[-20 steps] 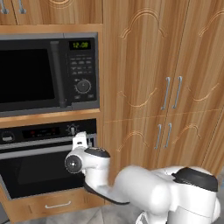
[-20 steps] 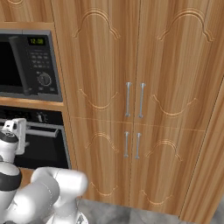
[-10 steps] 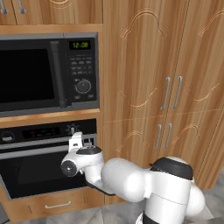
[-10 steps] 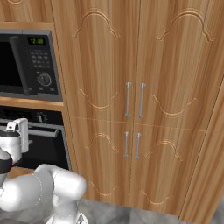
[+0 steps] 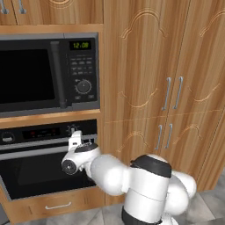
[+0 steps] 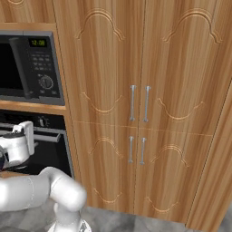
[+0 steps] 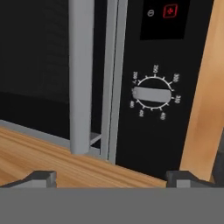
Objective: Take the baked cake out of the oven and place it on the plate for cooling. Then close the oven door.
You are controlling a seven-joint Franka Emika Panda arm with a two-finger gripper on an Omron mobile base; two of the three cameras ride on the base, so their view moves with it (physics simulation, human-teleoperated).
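- At the left of the left base view, the black microwave with a keypad and green clock [image 5: 48,72] fills the upper left of the frame. Under it sits the black built-in wall oven with a strip of round knobs [image 5: 46,160].
- The wide black glass-fronted oven door [image 5: 41,169] looks shut, flush in its wooden surround. Its long horizontal silver bar handle [image 5: 30,144] runs along the door's top edge.
- Just right of that, at centre left, the white arm's two-finger gripper [image 5: 75,139] stands before the right end of the handle, close under the control strip.
- In the hand view the camera is rolled, so the silver bar handle [image 7: 81,74] runs top to bottom in the left half. A white-marked round temperature knob [image 7: 152,96] sits right of centre.
- The gripper's [image 7: 111,178] two dark tips stand at the lower left and lower right corners of that view. They are spread wide with nothing between them.
- At the right of both base views, tall wooden cupboard doors with silver bar pulls [image 6: 138,104] fill the frame.
- Judged from this, the task is at its very start. The door is not yet opened, and no cake or plate can be seen.
- Left to do: grasp the handle, open the door, lift the cake to the plate, shut the door.
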